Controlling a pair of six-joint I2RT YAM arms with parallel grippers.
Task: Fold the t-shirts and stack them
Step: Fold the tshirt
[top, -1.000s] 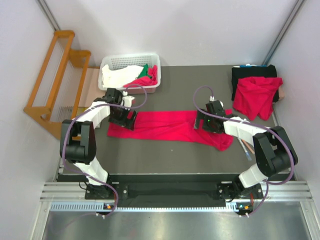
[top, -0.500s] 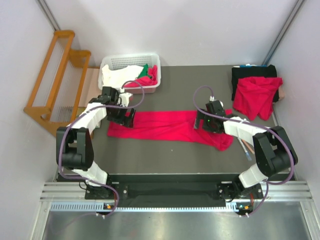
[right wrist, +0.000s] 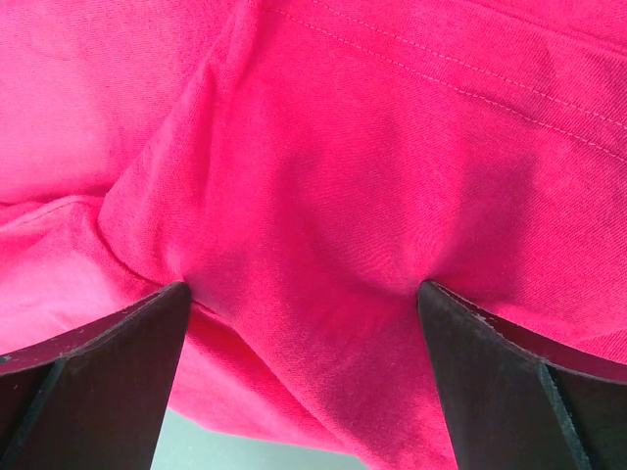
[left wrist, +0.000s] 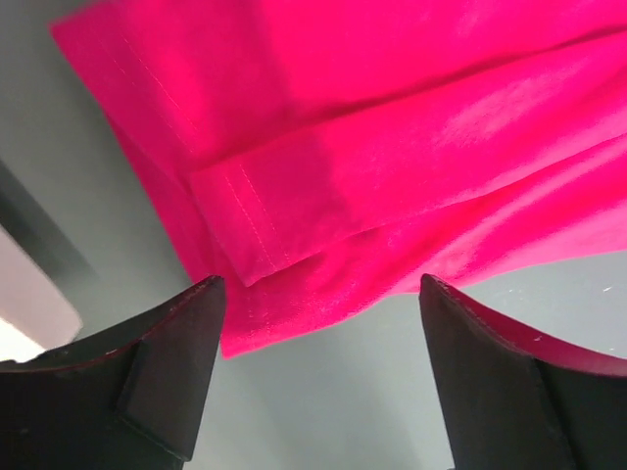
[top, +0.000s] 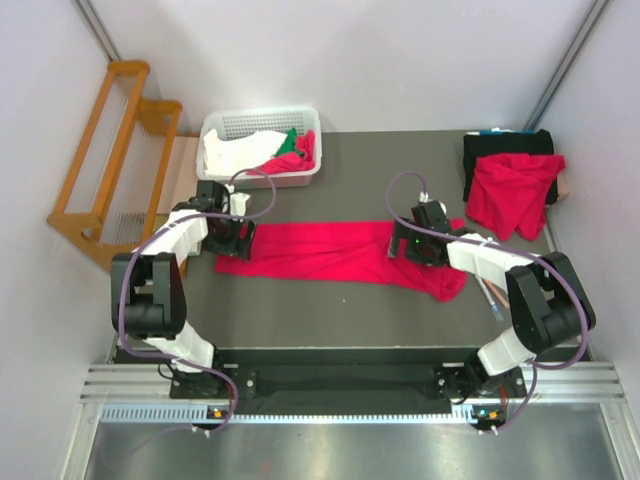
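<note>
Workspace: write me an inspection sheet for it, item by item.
Surface: dark grey table.
Job's things: one t-shirt laid in a long strip mid-table; second t-shirt crumpled on a black item, far right corner.
Clutter: white basket holding mixed cloths; thin pen-like item by the right arm.
Grippers: left gripper open over the strip's left end; right gripper open, tips on its right end.
Cables: purple cables loop along both arms.
Surroundings: wooden rack at left; pale walls.

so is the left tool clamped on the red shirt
No, the fingers of the left tool stand wide apart, the red shirt lying flat on the table between them.
</note>
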